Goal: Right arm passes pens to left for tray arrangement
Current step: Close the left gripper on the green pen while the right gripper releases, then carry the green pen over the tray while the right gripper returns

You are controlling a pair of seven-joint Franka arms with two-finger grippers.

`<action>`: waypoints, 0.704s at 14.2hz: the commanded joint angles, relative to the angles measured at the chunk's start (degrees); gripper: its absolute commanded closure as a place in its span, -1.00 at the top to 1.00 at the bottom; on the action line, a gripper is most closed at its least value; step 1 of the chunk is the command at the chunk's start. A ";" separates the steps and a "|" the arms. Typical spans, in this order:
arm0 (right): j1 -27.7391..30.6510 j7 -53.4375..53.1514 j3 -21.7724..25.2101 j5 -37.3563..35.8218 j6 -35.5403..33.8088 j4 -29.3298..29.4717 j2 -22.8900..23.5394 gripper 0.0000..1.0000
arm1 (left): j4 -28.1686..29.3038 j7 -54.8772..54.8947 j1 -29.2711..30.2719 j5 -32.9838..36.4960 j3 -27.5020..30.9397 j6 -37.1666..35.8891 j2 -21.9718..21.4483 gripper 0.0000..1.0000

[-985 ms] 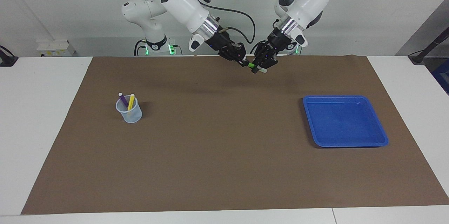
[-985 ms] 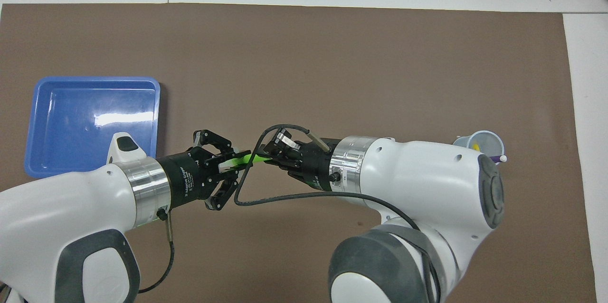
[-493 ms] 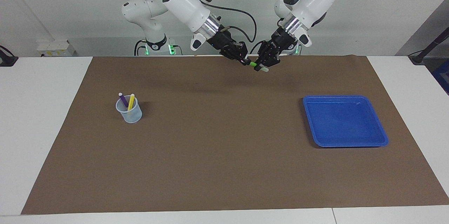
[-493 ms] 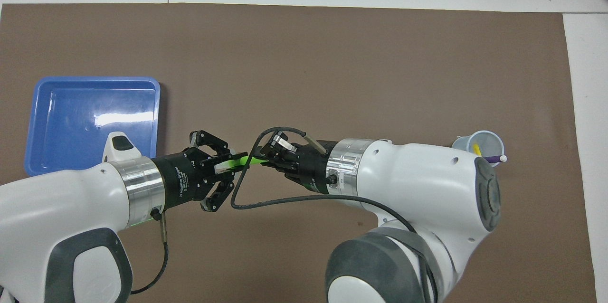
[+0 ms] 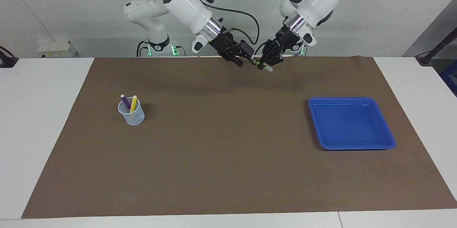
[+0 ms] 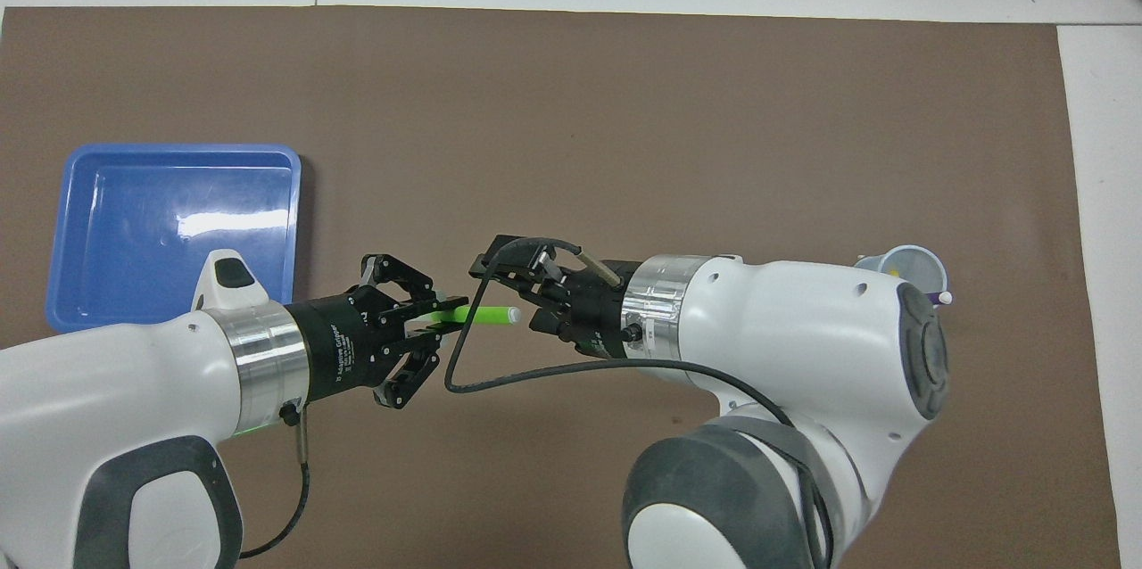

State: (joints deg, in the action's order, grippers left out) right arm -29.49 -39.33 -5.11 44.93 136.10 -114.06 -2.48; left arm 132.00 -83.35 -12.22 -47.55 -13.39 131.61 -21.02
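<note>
The green pen (image 6: 486, 316) hangs level above the mat, near the robots' edge of the table, with my left gripper (image 6: 439, 325) shut on one end of it. In the facing view the same pen (image 5: 263, 67) pokes out of the left gripper (image 5: 266, 65). My right gripper (image 6: 510, 295) stands open around the pen's free pale tip without touching it, and in the facing view the right gripper (image 5: 245, 58) sits just beside the left one. The purple pen (image 5: 125, 102) and yellow pen (image 5: 133, 103) stand in a cup. The blue tray (image 5: 351, 123) (image 6: 134, 194) lies empty.
The translucent cup (image 5: 131, 114) (image 6: 912, 268) stands on the brown mat (image 5: 221, 142) toward the right arm's end of the table. The tray lies toward the left arm's end. White tabletop (image 5: 43, 113) borders the mat on all sides but the robots'.
My right gripper has opened and let go of the green pen, drawing back a little. The left gripper keeps its hold on the pen, which now lies level.
</note>
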 commanded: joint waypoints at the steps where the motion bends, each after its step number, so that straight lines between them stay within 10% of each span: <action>1: 5.48 9.66 0.10 -8.32 -11.50 0.24 -0.94 1.00 | -0.51 10.09 4.29 1.22 0.03 -6.16 -0.95 -1.00; 10: 18.14 52.91 0.28 -35.85 -36.07 1.65 -5.78 1.00 | -4.99 53.15 11.77 21.94 3.36 -27.61 -0.77 -1.00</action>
State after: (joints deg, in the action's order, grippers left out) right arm -13.99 5.65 -4.39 13.64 102.71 -112.44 -6.78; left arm 128.78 -39.51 -2.39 -30.42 -11.23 109.40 -21.20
